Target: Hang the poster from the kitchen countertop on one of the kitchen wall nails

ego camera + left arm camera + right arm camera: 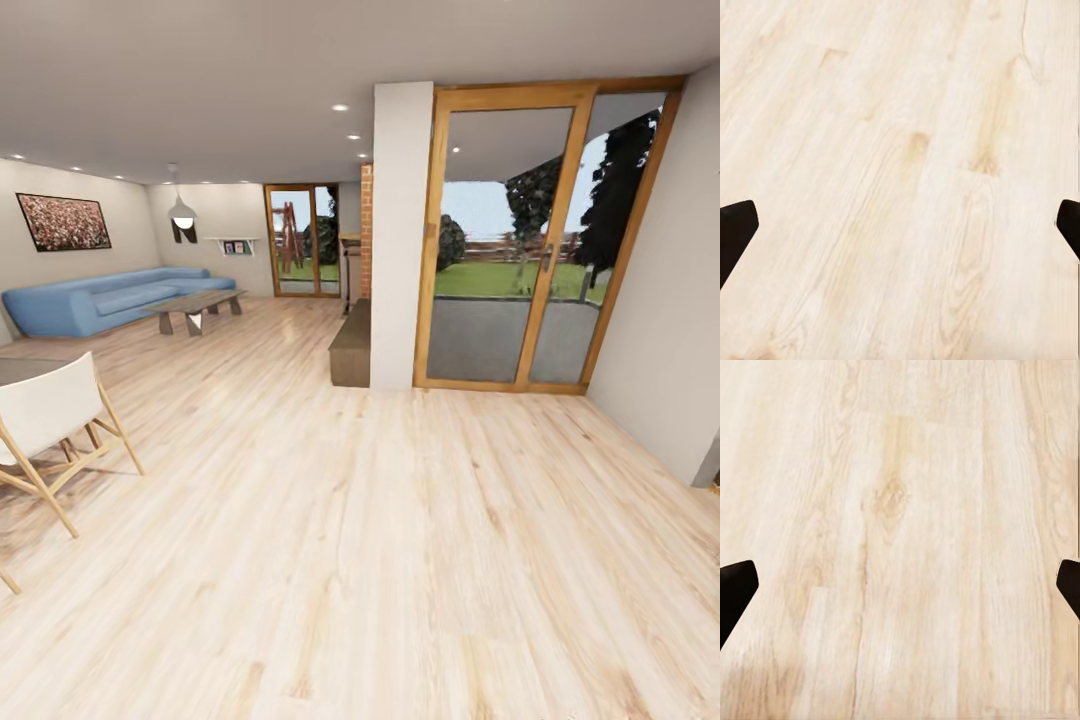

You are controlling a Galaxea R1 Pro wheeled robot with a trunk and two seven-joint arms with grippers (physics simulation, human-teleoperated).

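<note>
Looking out from the head camera across a wide pale wooden floor (400, 560) in an open living room. Standing ahead at centre, one white pillar (402, 235), with a low dark bench (352, 345) just beside its base. Filling the wall to the right of the pillar, one wood-framed glass door (530, 240) of two panes, giving onto lawn and trees. Sitting far off at the left, one blue sofa (110, 298) with one low coffee table (195, 308) in front of it. Hanging above the sofa, one wide reddish picture (63, 222) in a dark frame; hanging further along, one pendant lamp (182, 212). Standing near at the left edge, one white folding chair (55, 430) on light wooden legs.

Pointing down at bare floorboards, the left gripper (900, 232), fingers spread wide, holding nothing. Likewise the right gripper (900, 589), jaws wide apart and empty.

Poster, countertop and nails: lying somewhere outside these views.
</note>
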